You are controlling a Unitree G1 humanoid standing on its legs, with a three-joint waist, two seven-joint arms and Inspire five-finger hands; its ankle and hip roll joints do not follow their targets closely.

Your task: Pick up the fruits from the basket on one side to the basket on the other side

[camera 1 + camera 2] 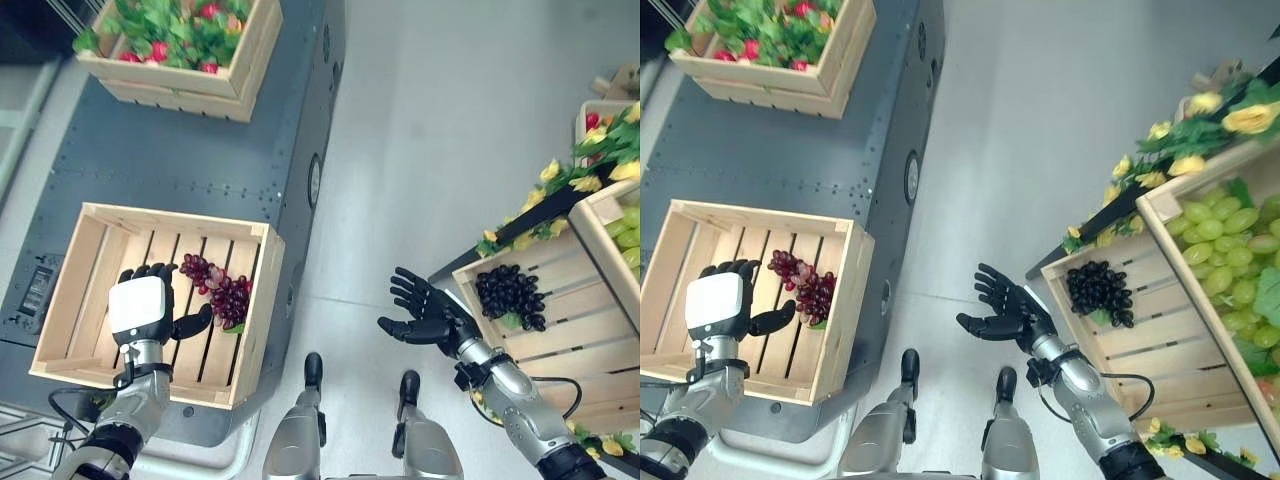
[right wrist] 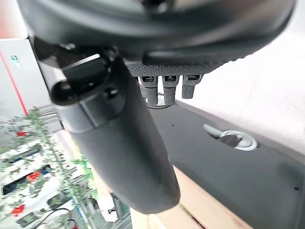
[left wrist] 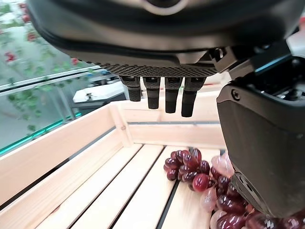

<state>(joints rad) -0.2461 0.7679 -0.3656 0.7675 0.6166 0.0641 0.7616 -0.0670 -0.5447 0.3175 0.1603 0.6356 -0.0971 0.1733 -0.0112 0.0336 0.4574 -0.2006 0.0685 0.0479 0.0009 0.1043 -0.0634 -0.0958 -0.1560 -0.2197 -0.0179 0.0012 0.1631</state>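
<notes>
On a dark grey platform [image 1: 180, 160] beside pale floor [image 1: 450, 130], a glossy red grape bunch [image 1: 217, 286] lies in the left wooden crate [image 1: 262, 300], just beside the released left hand [image 1: 140, 305]; the right hand [image 1: 425, 315] hangs spread, empty.

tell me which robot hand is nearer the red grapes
Left. The left robot hand hovers open right beside the red grapes; the right robot hand is open across the aisle.

Green grapes crate [image 1: 1200, 250] and flower crate [image 1: 240, 60] run off-frame
</notes>
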